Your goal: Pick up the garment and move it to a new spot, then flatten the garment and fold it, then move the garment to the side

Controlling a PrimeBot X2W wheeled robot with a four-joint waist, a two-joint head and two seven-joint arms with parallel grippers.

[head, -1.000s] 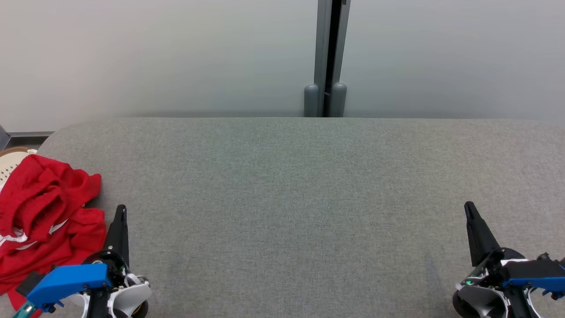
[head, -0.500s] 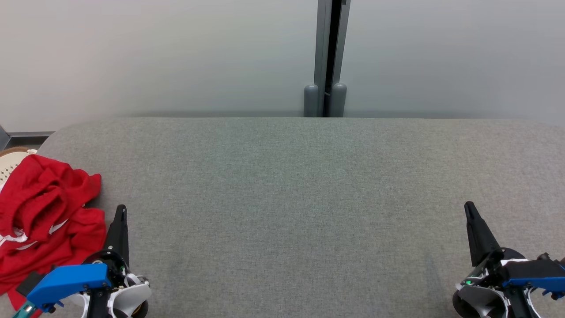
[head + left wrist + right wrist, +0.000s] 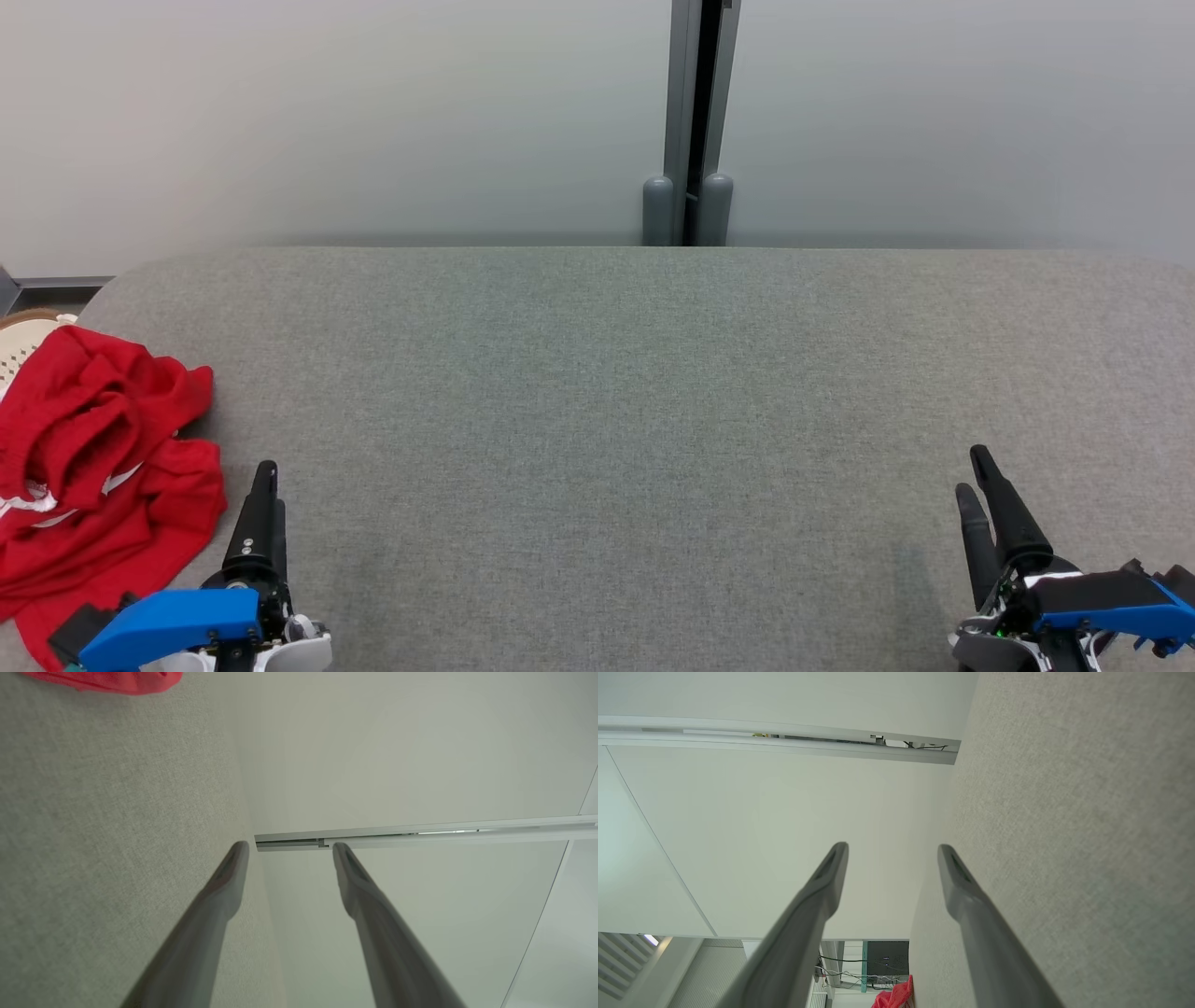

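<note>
Both arms sit low at the near edge of the grey table (image 3: 597, 373) — a ready stance, I'd say. The left gripper (image 3: 266, 478) and right gripper (image 3: 971, 472) show fingers parted, nothing held. The red garment (image 3: 93, 467) lies crumpled at the table's left end, just beside the left gripper — not touching.

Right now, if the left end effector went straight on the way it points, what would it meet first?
Nothing close: the left end effector points across the grey table toward the pale wall, likely the first contact, though depth is unclear. The red garment lies off to its left.
</note>
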